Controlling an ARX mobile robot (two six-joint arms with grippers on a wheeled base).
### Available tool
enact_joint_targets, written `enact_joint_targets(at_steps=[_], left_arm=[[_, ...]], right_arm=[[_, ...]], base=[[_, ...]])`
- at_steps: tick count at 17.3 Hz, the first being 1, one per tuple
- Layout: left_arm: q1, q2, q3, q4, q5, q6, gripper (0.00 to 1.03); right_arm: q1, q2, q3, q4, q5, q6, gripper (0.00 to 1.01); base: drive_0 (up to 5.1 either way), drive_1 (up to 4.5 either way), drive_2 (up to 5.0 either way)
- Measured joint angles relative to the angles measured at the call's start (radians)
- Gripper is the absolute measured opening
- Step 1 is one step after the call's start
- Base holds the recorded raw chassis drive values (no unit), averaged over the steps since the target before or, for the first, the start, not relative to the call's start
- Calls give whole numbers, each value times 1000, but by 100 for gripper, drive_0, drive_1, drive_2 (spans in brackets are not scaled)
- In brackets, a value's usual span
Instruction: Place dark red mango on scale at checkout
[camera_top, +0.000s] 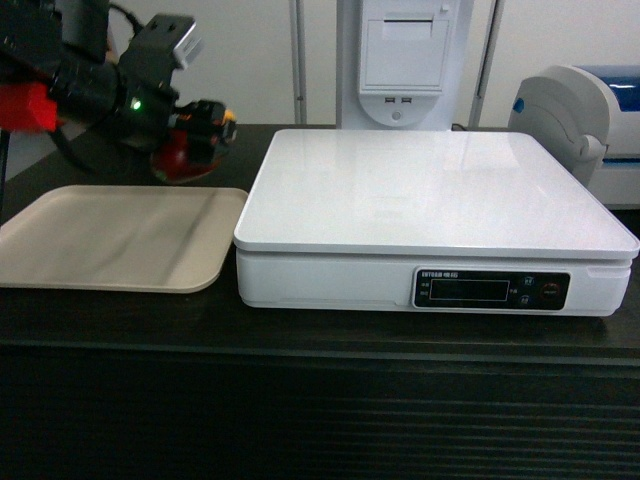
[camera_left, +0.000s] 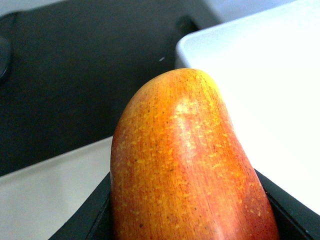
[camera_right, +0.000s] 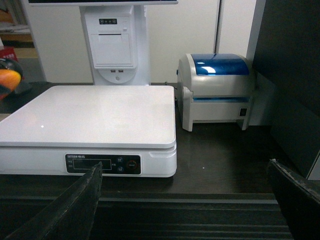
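Observation:
The dark red mango (camera_top: 180, 152) hangs above the far end of the beige tray, just left of the scale (camera_top: 430, 190), with my left gripper (camera_top: 200, 135) shut on it. In the left wrist view the mango (camera_left: 185, 165) fills the frame, red-orange with a yellow tip, and a black finger (camera_left: 87, 220) presses each side; the scale's white corner (camera_left: 260, 75) lies just beyond. My right gripper (camera_right: 185, 200) is open and empty in front of the checkout (camera_right: 225, 155), facing the scale (camera_right: 95, 112). The mango (camera_right: 7, 80) shows at that view's left edge.
A beige tray (camera_top: 120, 235) lies on the black counter (camera_top: 300, 400) left of the scale. A white printer with a blue lid (camera_top: 590, 110) stands at the right, and a white receipt stand (camera_top: 405, 60) behind the scale. The counter's ribbed front is below.

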Motion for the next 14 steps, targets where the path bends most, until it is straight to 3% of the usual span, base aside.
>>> enact_joint_targets(at_steps=[5,8,10,14], left_arm=[[-219,-42,43,-48,12,0,62],[-314,6,135,-82,7,-6,62],[-346,63,204,-124,0,-48,62],[-371,163,299,-196,-49,-201,62]], right_arm=[[0,0,0,0,0,0,98],[0,0,0,0,0,0,98],[0,0,0,0,0,0,98],[0,0,0,0,0,0,98]], base=[[0,0,0],[0,0,0],[0,0,0],[0,0,0]])
